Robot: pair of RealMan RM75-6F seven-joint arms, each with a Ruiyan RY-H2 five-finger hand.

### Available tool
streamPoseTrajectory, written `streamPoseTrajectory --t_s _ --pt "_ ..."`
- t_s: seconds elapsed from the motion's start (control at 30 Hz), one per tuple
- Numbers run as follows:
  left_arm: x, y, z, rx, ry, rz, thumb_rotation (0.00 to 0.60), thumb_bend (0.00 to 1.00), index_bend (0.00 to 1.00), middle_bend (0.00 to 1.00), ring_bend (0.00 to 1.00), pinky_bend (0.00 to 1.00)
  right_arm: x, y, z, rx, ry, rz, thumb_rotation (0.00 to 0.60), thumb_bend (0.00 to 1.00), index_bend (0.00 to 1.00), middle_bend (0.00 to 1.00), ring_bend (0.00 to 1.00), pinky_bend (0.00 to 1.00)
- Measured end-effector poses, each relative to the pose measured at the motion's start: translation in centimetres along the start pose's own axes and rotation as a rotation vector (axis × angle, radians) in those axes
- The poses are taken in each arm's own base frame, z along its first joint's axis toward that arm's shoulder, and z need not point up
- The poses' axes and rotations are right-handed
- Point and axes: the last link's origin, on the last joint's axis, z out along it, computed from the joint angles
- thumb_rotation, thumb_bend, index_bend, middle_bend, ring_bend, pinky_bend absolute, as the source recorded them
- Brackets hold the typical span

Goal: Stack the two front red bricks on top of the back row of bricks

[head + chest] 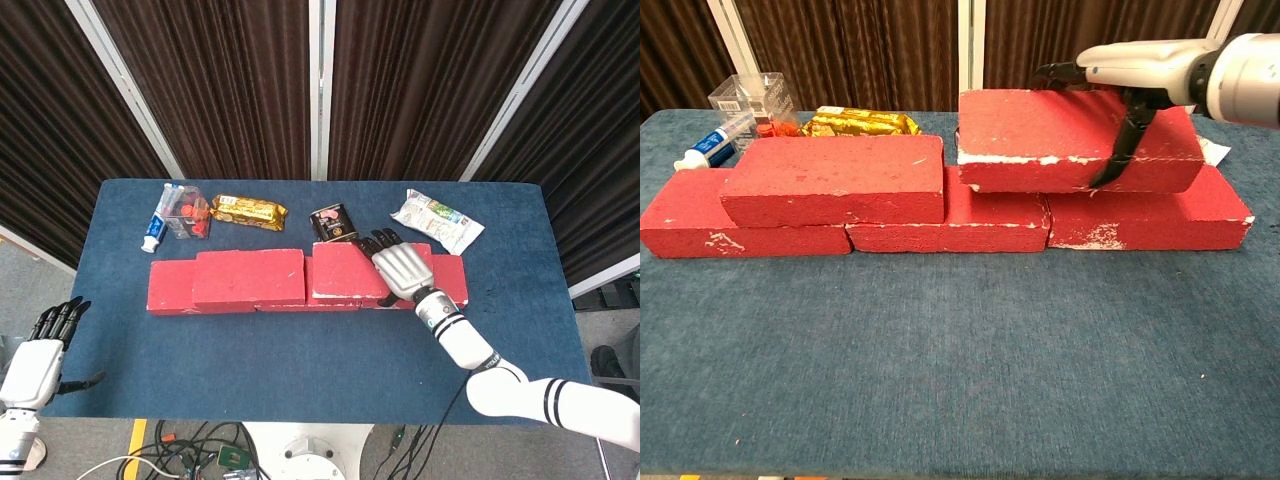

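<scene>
The right robot hand grips a red brick from above, fingers over its far edge and thumb down its front face – the brick hangs just above the back row toward the bench's right end, beside another stacked brick on the left. The left robot hand hangs off the bench's front-left corner, fingers apart, holding nothing.
</scene>
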Motion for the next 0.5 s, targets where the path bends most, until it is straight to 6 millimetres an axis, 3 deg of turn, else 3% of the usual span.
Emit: streamPoseTrajectory --t_s 0.5 --pt "-0.3 0.3 0.3 -0.012 -0.017 0.003 0.600 0.00 0.00 0.00 0.00 0.00 -0.6 0.0 2.1 0.046 -0.043 -0.007 0.600 0.00 0.00 0.23 0.00 0.00"
